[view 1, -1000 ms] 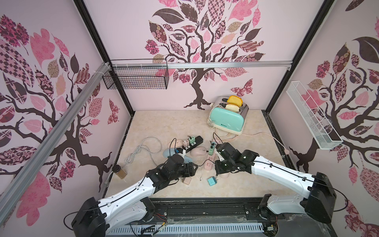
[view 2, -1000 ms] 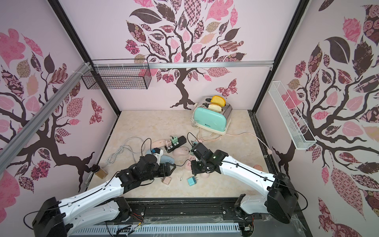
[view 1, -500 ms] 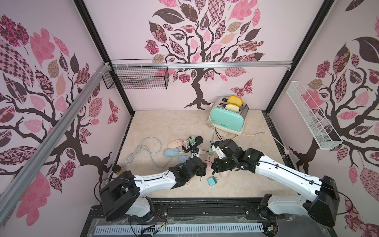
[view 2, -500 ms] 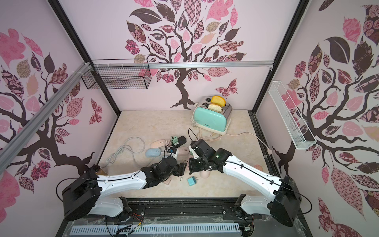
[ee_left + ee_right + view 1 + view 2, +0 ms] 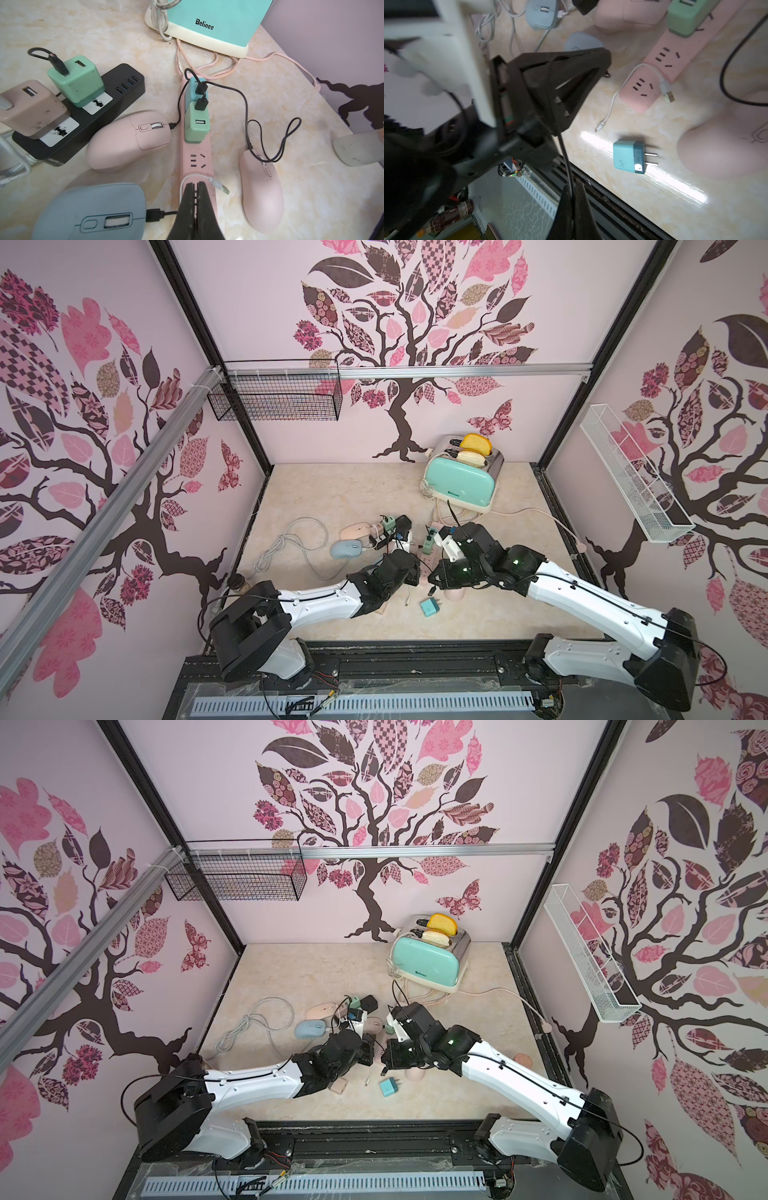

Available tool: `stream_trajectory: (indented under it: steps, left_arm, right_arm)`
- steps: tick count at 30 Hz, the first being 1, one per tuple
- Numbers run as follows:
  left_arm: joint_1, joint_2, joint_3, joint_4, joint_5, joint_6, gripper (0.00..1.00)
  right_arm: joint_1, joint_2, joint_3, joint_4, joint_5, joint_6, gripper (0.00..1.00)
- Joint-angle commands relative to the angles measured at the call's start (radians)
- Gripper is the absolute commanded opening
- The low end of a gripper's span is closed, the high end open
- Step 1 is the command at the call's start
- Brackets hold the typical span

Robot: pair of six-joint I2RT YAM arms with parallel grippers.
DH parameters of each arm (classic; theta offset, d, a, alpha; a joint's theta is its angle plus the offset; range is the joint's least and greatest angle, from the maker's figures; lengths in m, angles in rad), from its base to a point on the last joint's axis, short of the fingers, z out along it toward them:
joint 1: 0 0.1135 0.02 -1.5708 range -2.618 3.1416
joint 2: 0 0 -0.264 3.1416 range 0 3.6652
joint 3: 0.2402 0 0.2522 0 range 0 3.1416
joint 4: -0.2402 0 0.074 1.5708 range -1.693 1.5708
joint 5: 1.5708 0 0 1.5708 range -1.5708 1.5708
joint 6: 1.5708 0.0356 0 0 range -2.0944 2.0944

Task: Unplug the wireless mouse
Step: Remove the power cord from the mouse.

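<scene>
Left jaws have closed over pink strip [image 5: 197, 158]; toaster [image 5: 218, 12] reads "Belinee".

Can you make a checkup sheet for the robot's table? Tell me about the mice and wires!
Surface: marble-look table, crowded in the middle.
Job's things: pink mouse and second pink mouse wired to chargers on the pink strip; blue mouse has a black plug in.
Clutter: toaster, loose blue charger, black strip.
Claws: left claw shut over the pink strip; right claw shut on a black cable.
Cables: loose white cable lies across the pink strip.
Surroundings: black basket and white basket on the walls.
</scene>
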Motion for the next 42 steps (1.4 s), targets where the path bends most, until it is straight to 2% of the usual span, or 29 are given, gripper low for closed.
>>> stream_trajectory:
  steps: [1, 3, 5, 6, 7, 9, 11, 15, 17, 22, 27, 34, 42]
  left_arm:
    - [0.002, -0.028, 0.041, -0.067, 0.047, -0.036, 0.00]
    - [0.003, -0.051, 0.062, -0.108, 0.055, -0.055, 0.00]
    - [0.003, -0.083, 0.072, -0.143, 0.060, -0.056, 0.00]
    - [0.004, -0.098, 0.079, -0.170, 0.061, -0.056, 0.00]
    - [0.004, -0.108, 0.091, -0.200, 0.057, -0.059, 0.00]
    - [0.006, -0.112, 0.109, -0.237, 0.059, -0.066, 0.00]
    - [0.011, -0.093, 0.126, -0.247, 0.065, -0.078, 0.00]
    - [0.033, -0.047, 0.174, -0.301, 0.082, -0.154, 0.00]
    - [0.052, -0.046, 0.175, -0.298, 0.110, -0.207, 0.00]
    - [0.082, -0.039, 0.184, -0.296, 0.172, -0.300, 0.00]
    - [0.102, -0.035, 0.188, -0.294, 0.205, -0.370, 0.00]
    - [0.113, -0.045, 0.217, -0.312, 0.248, -0.421, 0.00]
    - [0.140, -0.084, 0.187, -0.309, 0.351, -0.500, 0.00]
  right_arm:
    - [-0.008, 0.027, -0.011, -0.012, 0.109, -0.008, 0.00]
    - [-0.008, 0.044, -0.023, 0.005, 0.137, -0.022, 0.03]
    - [-0.011, 0.052, -0.041, 0.025, 0.154, -0.013, 0.31]
    - [-0.011, 0.053, -0.053, 0.040, 0.159, -0.008, 0.51]
    - [-0.010, 0.049, -0.067, 0.052, 0.168, 0.006, 0.61]
    - [-0.011, 0.029, -0.100, 0.096, 0.168, 0.016, 0.67]
    - [-0.008, -0.017, -0.156, 0.170, 0.150, 0.008, 0.69]
    - [0.063, -0.166, -0.330, 0.433, 0.159, 0.056, 0.73]
    - [0.113, -0.190, -0.384, 0.531, 0.209, 0.084, 0.75]
    - [0.151, -0.113, -0.480, 0.847, 0.322, 0.105, 0.76]
    - [0.151, 0.035, -0.460, 1.022, 0.427, 0.080, 0.75]
    - [0.124, 0.227, -0.398, 1.151, 0.429, 0.169, 0.69]
    - [0.051, 0.256, -0.404, 1.238, 0.415, 0.184, 0.57]
